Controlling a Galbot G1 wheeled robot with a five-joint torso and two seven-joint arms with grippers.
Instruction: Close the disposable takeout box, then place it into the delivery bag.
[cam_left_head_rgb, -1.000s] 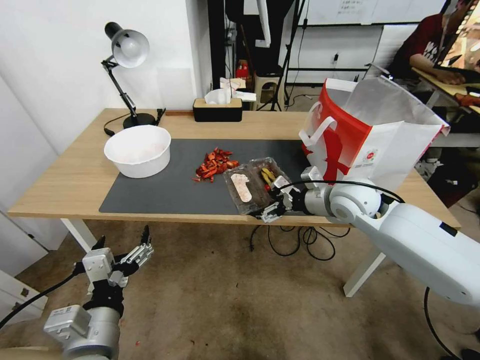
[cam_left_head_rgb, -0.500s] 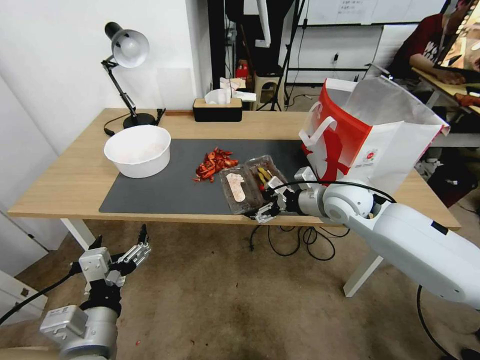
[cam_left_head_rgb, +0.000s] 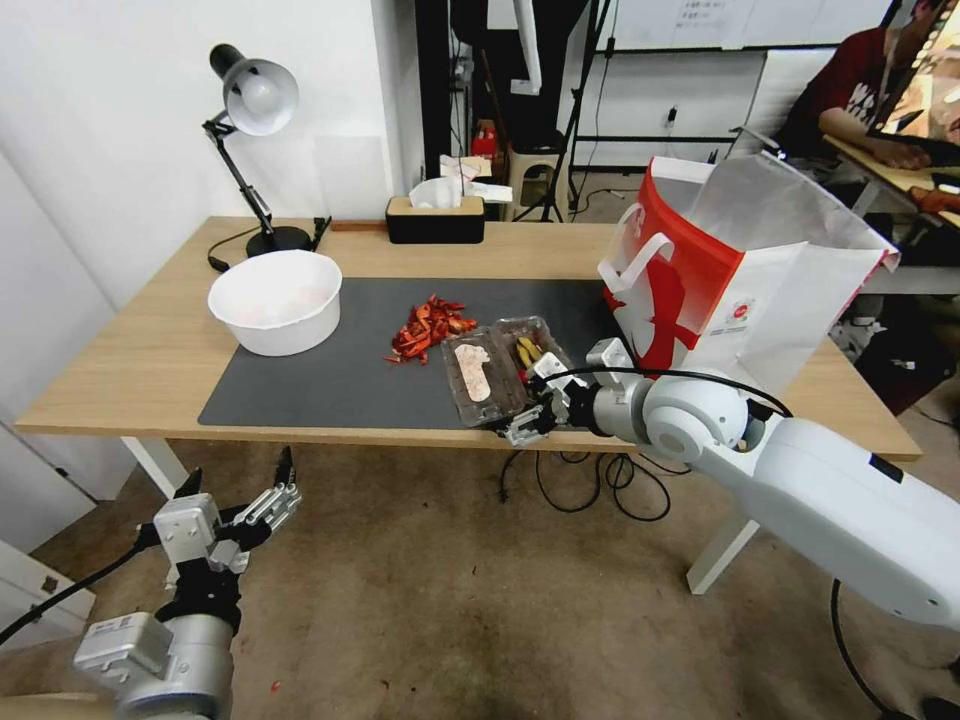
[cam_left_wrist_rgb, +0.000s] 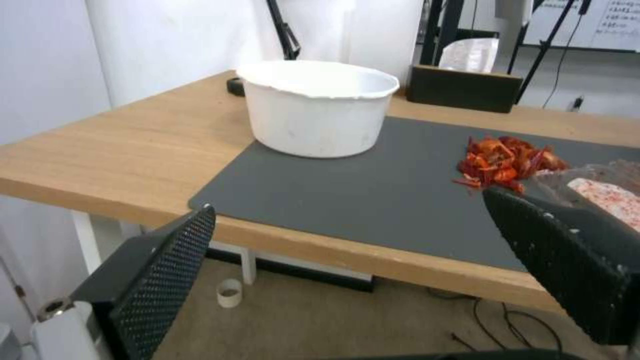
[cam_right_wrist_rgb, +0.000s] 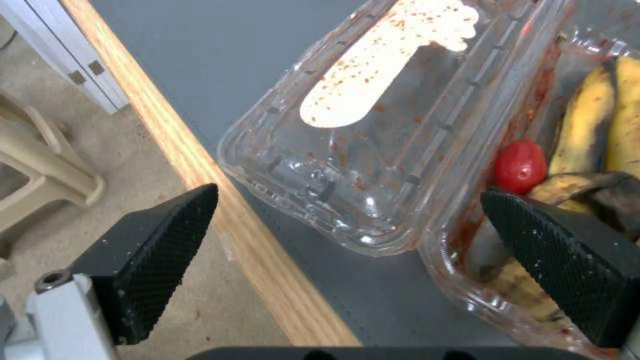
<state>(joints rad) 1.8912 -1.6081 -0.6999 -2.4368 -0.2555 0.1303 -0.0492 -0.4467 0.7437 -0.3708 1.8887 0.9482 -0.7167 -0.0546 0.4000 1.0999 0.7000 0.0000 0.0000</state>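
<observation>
Currently the takeout box (cam_left_head_rgb: 503, 366) lay open, both halves flat, on the grey mat (cam_left_head_rgb: 330, 375) near the desk's (cam_left_head_rgb: 130, 370) front edge, beside the delivery bag (cam_left_head_rgb: 745, 270). Right hand (cam_left_head_rgb: 533, 402) sat at the box's near edge, fingers spread wide, gripping nothing. Left hand (cam_left_head_rgb: 232, 500) hung in front of the desk, also open and empty.

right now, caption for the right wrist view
Open right claw hovering at the table edge over the open takeout box.
</observation>
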